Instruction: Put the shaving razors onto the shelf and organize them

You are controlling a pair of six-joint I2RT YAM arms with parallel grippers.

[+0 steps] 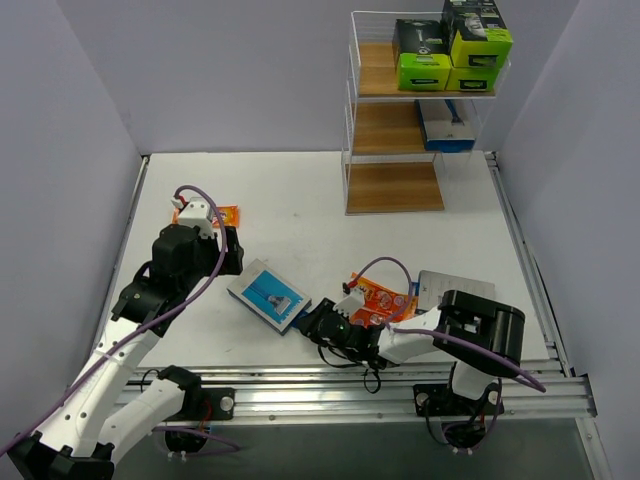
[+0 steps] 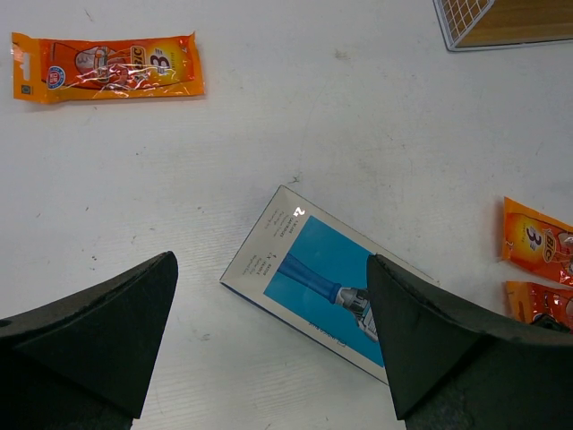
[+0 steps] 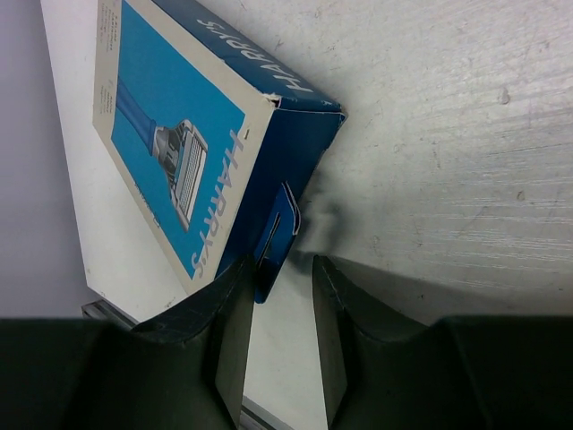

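Our right gripper [image 3: 282,269] has its fingers narrowly parted and pinches nothing. The Harry's razor box [image 3: 179,134] lies just ahead, its hang tab [image 3: 279,235] at their tips. Our left gripper [image 2: 269,264] is spread wide above that box, and an orange Bic packet [image 2: 107,67] lies farther ahead to its left.

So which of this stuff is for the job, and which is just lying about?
For the job: Harry's razor box, orange Bic razor packets, black-and-green boxes, blue pack, grey flat pack (probably), shelf.
Lying about: nothing else that I can see.
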